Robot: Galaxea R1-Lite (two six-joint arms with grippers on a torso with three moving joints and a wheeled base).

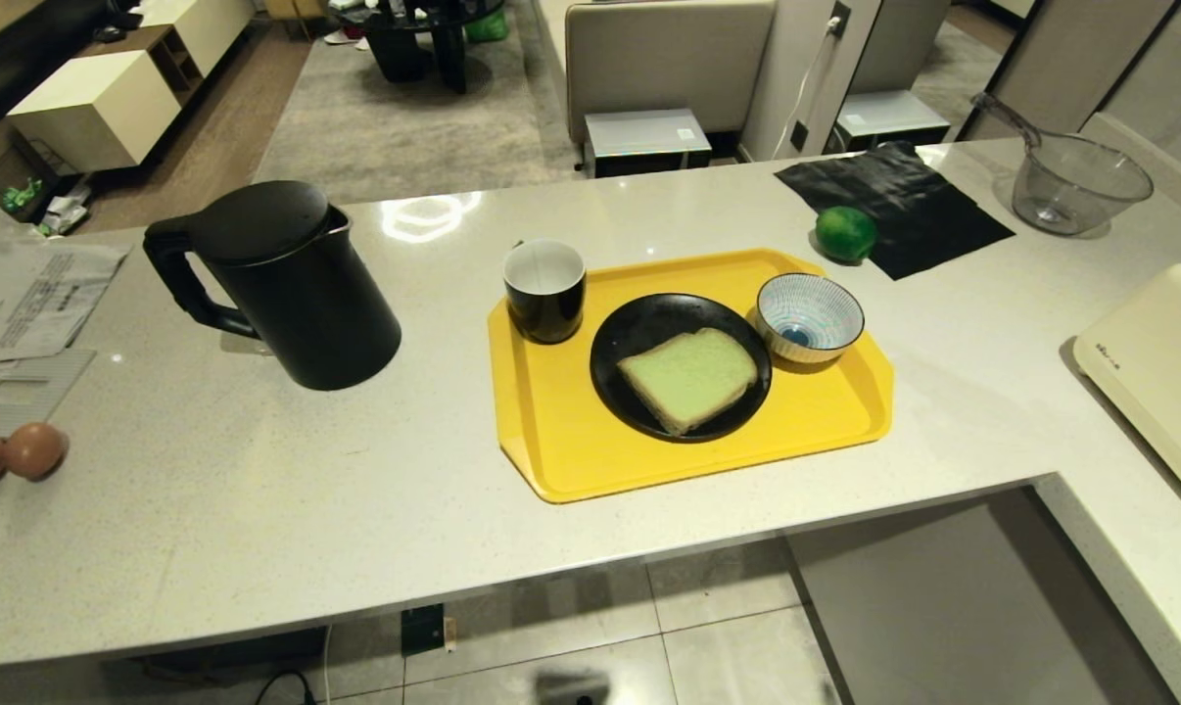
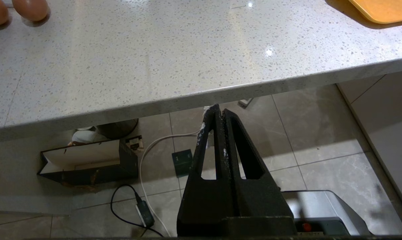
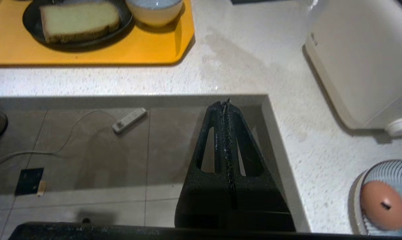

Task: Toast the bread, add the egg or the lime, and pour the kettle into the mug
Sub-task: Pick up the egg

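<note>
Head view: pale speckled counter [image 1: 258, 509]; bread [image 1: 688, 377] lay on black plate [image 1: 639, 338] in yellow tray [image 1: 551, 441]; kettle [image 1: 277, 284] stood well left.
Left wrist: left tool [image 2: 217, 111] pressed together, empty, below counter edge.
Right wrist: right tool [image 3: 225, 105] together, empty; egg [image 3: 382, 205] sat in striped bowl [image 3: 384, 168]; a careless sweep could tip it.

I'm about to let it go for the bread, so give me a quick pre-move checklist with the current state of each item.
1. Bread lying flat and unobstructed on the black plate: ok.
2. Right gripper empty, below the counter edge: ok, but its jaws are shut and need opening before a grasp.
3. Left gripper out of the way, below the counter edge, jaws shut: ok.
4. Toaster within view on the right side counter: ok; whether its slot is free, cannot tell.
5. Striped bowl close beside the plate, a possible snag: not ok.
6. Yellow tray fully on the counter: ok.
</note>
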